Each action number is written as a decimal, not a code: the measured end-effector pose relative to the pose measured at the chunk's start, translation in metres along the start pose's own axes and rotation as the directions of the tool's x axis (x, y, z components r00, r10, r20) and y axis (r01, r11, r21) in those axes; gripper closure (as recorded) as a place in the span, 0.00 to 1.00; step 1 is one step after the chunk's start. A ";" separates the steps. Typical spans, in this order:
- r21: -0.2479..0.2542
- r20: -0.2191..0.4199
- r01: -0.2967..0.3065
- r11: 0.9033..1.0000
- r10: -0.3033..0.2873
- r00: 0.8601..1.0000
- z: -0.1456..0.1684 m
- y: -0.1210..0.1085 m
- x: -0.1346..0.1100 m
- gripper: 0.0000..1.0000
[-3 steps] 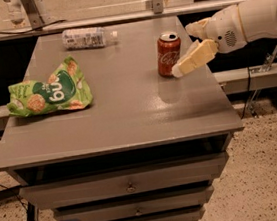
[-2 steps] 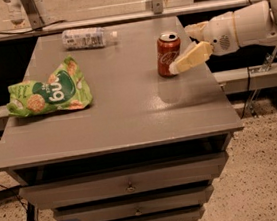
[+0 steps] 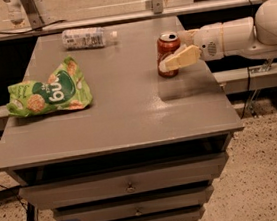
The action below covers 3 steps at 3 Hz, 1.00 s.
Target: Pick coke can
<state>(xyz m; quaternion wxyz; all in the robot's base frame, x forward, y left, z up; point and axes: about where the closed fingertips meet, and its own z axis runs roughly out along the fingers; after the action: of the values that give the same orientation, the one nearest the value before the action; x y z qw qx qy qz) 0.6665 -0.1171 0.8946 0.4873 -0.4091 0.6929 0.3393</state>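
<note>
One gripper (image 3: pixel 177 56) edges onto the coke can (image 3: pixel 166 48).
From the left, the green snack bag (image 3: pixel 48 91) and the clear bottle (image 3: pixel 86 37) lie unmoved on the grey cabinet top (image 3: pixel 129 118). The can stands upright near the right rear edge. The gripper, reaching in from the right, has slid leftward since a second ago and now overlaps the can's side. Whether it has clamped cannot be told, and the can looks unlifted, so the grasp seems imminent.
</note>
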 end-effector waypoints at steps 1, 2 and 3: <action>-0.013 0.036 -0.017 1.000 0.017 0.999 0.011 0.001 0.002 0.16; -0.019 0.051 -0.020 1.000 0.021 0.998 0.017 0.003 0.005 0.39; -0.010 0.059 -0.019 1.000 0.020 0.998 0.015 0.000 0.004 0.62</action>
<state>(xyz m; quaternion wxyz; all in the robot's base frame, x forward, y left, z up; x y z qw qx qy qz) 0.6713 -0.1051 0.8863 0.5024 -0.3943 0.6804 0.3593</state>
